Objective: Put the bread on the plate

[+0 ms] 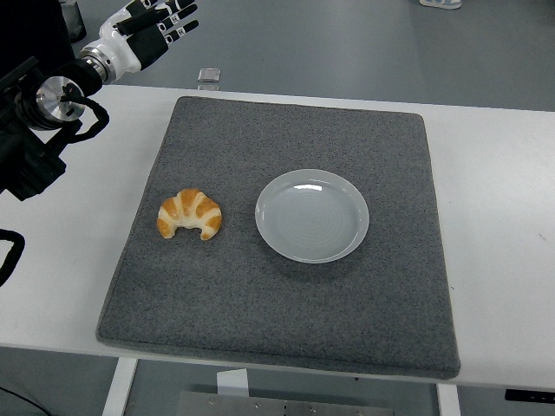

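A golden croissant (189,214) lies on the grey mat (286,329), left of centre. Right beside it, a small gap apart, sits an empty white plate (312,215) near the mat's middle. My left hand (159,26) is raised at the top left, well behind and to the left of the croissant, its fingers spread and holding nothing. The left arm's black links fill the left edge. My right arm does not show.
The grey mat covers most of the white table (494,191). A small clear object (208,76) lies on the table's far edge behind the mat. Grey floor lies beyond the table.
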`<control>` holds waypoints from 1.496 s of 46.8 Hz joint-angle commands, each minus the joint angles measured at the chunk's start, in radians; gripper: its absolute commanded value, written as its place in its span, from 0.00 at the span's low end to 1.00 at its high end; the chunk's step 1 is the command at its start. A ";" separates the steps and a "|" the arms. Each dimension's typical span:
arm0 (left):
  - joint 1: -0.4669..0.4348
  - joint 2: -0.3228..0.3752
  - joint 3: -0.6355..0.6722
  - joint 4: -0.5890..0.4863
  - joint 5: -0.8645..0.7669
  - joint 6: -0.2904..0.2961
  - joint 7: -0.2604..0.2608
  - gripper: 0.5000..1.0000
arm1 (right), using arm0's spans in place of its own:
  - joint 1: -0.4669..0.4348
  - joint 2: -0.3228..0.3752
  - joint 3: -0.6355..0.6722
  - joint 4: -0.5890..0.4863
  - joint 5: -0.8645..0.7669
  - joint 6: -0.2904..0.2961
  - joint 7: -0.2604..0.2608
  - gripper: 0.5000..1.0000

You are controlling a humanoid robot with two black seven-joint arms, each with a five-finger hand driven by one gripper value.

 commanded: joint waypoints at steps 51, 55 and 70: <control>0.019 0.422 0.096 -0.444 0.646 -0.268 -0.032 0.99 | 0.000 0.000 0.000 0.000 0.000 0.000 0.000 0.90; 0.021 0.468 0.100 -0.507 0.681 -0.270 -0.032 0.99 | 0.000 0.000 0.000 0.000 0.000 0.000 0.000 0.90; 0.090 0.529 0.107 -0.645 0.698 -0.276 -0.031 0.99 | 0.000 0.000 0.000 0.000 0.000 0.000 0.000 0.90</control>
